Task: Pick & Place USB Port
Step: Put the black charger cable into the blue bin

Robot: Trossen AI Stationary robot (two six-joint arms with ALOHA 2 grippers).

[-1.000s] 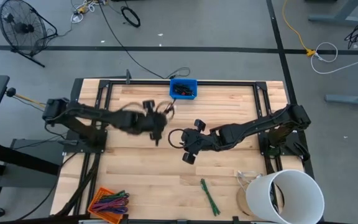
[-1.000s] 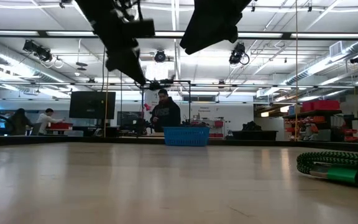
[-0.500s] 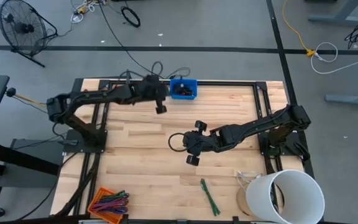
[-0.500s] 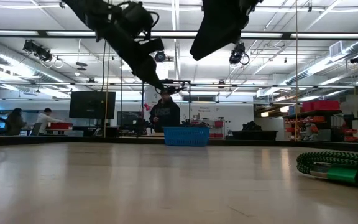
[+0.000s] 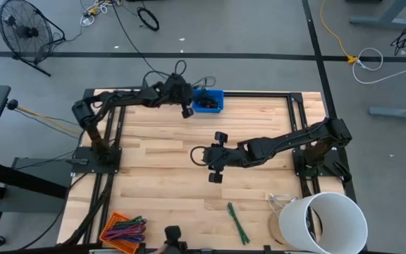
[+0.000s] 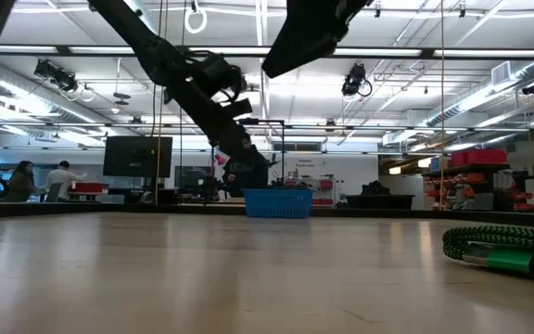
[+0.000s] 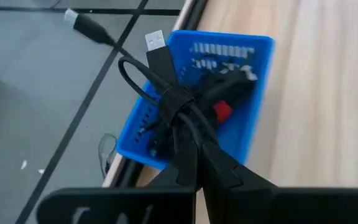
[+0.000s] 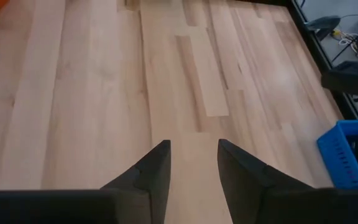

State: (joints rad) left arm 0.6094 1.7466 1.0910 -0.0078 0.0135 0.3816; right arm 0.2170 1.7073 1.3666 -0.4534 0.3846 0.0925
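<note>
The left hand (image 7: 194, 163) holds the cable (image 7: 169, 102) tight over the bin (image 7: 247, 134)'s edge; its loops could snag there. The right hand (image 8: 192, 163) waits, part open.

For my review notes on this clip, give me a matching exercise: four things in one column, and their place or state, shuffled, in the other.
Things:
1. left end effector
2. right end effector
3. blue bin
4. white bucket

Place or state:
A. open, over bare wood mid-table
B. at the table's far edge, holding dark cables
C. at the near right corner
D. shut on a bundled USB cable

Pairs: 1-D, 2-A, 3-B, 4-C
</note>
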